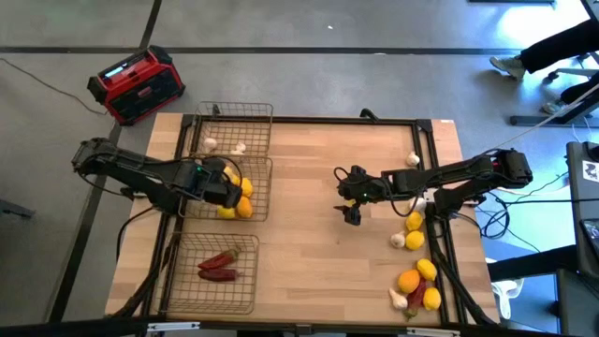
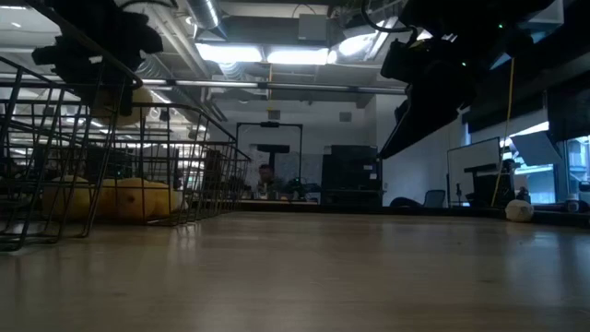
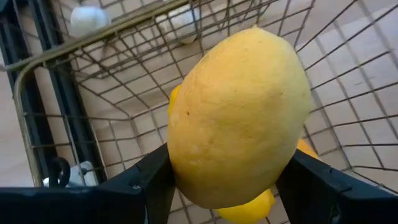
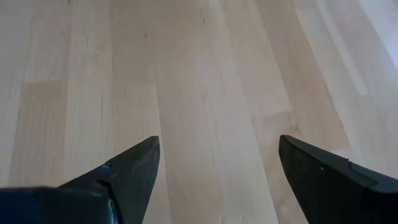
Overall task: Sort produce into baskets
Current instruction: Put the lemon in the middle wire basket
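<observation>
Wooden table [image 1: 309, 225] seen from above, with three wire baskets lined up along its left edge and loose produce scattered along its right edge. The left gripper [image 3: 227, 186] hangs over the middle basket [image 1: 264, 187], its two dark fingers closed around a large yellow lemon [image 3: 239, 115]; the wrist view shows the lemon filling the gap between the fingers, with basket mesh and more yellow fruit beneath it. Several lemons and an orange citrus [image 1: 245, 208] already lie in that middle basket. The far basket [image 1: 253, 117] holds whitish garlic bulbs [image 1: 210, 144], and the near basket [image 1: 187, 285] holds red chili peppers [image 1: 217, 267]. The right gripper [image 4: 217, 165] hovers over bare wood near the table's middle, fingers spread wide and holding nothing. To its right lie unsorted items: a garlic bulb [image 1: 413, 160] near the far edge, two lemons and a garlic bulb [image 1: 398, 241] further along, then a cluster of orange citrus [image 1: 409, 281], lemons, garlic and a chili by the near right corner. A red-and-black box [image 1: 136, 84] sits on the floor beyond the table's far left corner.
</observation>
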Motion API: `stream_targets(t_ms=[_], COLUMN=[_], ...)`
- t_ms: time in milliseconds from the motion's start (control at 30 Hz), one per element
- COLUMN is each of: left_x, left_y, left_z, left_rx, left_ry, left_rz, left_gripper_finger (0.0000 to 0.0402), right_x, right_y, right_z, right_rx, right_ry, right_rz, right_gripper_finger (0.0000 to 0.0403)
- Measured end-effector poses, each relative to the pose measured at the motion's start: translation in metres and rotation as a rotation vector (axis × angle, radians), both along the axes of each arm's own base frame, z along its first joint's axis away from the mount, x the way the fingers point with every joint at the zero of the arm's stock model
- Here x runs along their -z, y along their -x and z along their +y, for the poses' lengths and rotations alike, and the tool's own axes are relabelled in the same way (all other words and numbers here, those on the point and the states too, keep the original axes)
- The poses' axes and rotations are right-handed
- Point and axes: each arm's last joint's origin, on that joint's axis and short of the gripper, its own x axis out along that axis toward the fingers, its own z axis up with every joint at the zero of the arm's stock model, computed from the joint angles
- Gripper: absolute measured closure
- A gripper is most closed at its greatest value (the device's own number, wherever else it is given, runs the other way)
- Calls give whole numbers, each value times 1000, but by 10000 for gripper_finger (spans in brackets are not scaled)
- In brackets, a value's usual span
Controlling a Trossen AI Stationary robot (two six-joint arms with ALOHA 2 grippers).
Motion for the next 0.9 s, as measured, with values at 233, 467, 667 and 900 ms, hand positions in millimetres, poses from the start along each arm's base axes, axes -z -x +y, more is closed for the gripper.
stream_targets(t_ms=[233, 467, 667, 900], left_x=[23, 46, 63, 71], left_y=[-4, -7, -6, -1], left_z=[9, 15, 20, 21], left_rx=[-15, 3, 4, -32], left_ry=[80, 137, 168, 171], left_rz=[49, 25, 6, 37], left_gripper_finger=[173, 173, 173, 173], right_x=[0, 0, 0, 0], right_y=[0, 0, 0, 0], right_z=[0, 0, -1, -1], right_rx=[0, 5, 22, 23], right_ry=[1, 7, 26, 26], right_rz=[0, -1, -2, -3], right_gripper_finger=[79, 79, 79, 79])
